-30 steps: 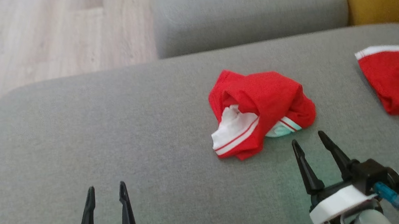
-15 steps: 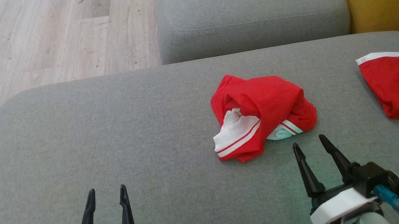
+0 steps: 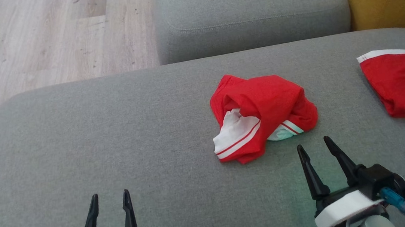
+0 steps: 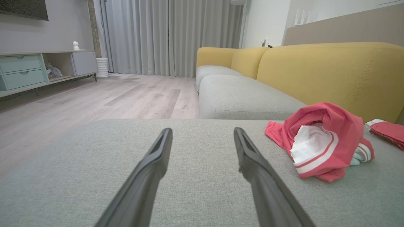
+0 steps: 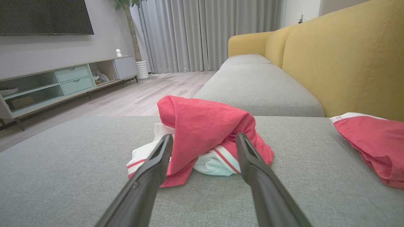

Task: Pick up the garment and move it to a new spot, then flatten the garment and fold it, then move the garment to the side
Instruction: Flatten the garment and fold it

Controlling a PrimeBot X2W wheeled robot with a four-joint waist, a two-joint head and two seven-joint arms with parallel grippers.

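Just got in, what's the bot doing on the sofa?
Nothing is held. The crumpled red garment with white striped trim lies on the grey fabric sofa cushion. The right gripper, open, points at it from just short of its near edge; the left gripper, open, hovers over bare cushion farther left. A second red garment with a white band lies farther right.

Soft, even light fills every view, leaving only a faint shadow under the crumpled garment (image 3: 262, 111), while the head view looks slightly soft with a greenish cast on the sofa seat (image 3: 114, 137) by the right gripper (image 3: 313, 143), and the wrist views stretch at their edges.
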